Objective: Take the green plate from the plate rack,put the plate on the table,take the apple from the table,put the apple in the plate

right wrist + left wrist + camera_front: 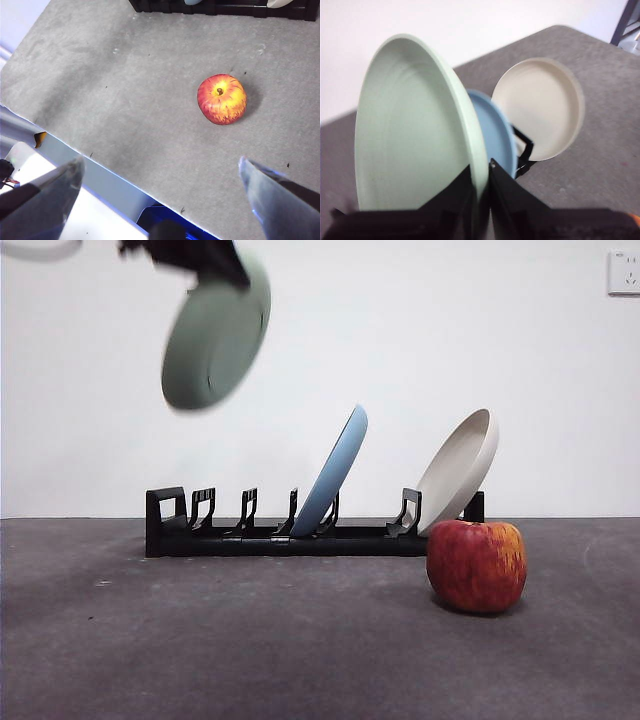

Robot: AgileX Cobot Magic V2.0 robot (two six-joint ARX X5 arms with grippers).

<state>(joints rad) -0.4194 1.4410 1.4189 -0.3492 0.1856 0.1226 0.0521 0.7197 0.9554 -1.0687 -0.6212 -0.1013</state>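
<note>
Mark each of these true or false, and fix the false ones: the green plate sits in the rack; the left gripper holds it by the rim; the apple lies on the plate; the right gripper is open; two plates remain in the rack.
1. The green plate sits in the plate rack. False: it is lifted clear above it.
2. The left gripper clamps its rim. True.
3. The apple lies on the plate. False: it rests on the table.
4. The right gripper is open. True.
5. The light blue plate and cream-white plate remain racked. True.
</note>
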